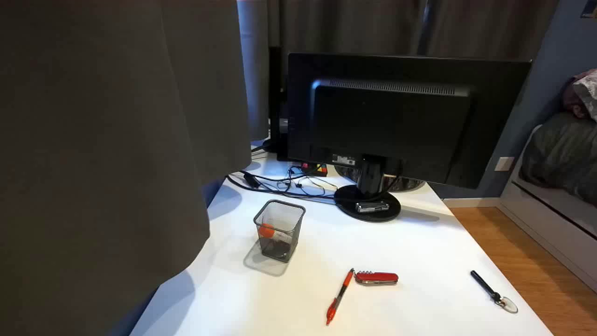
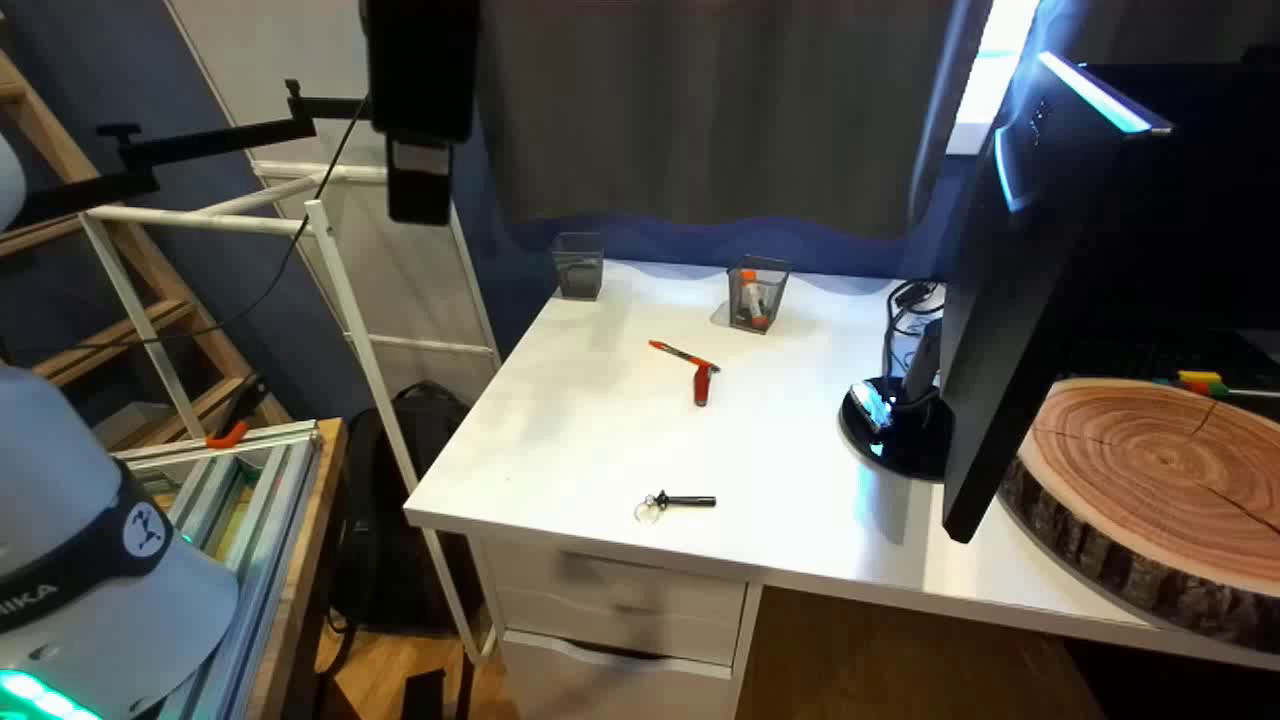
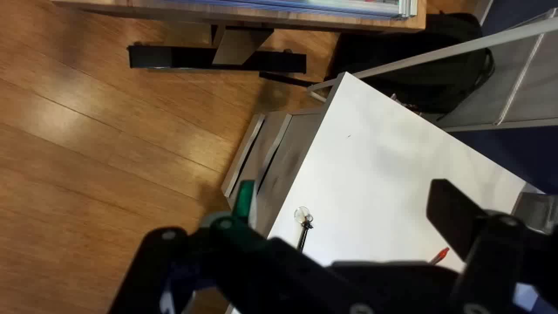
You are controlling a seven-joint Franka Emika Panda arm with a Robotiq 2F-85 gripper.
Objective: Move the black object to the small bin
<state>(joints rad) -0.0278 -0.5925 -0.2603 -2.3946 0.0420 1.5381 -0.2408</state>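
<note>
Our black claw spreads wide, empty. In an exterior view, the thin black pale-tipped stick lies lower, rightward, lengthwise left-right by the white table's near edge. Behind, the right square grey mesh bin holds an orange-and-white tube; what the left mesh bin holds we cannot tell.

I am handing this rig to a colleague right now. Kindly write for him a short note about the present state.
Gripper: open, nothing held.
Black stick: lying on the desk, near its edge.
Mesh bin with an orange item inside, and corner bin: both on the desk; which is meant, I cannot tell.
Done: no transfer; the stick is in neither bin.
Left: confirm the bin, grasp the stick, carry it over, release.
</note>
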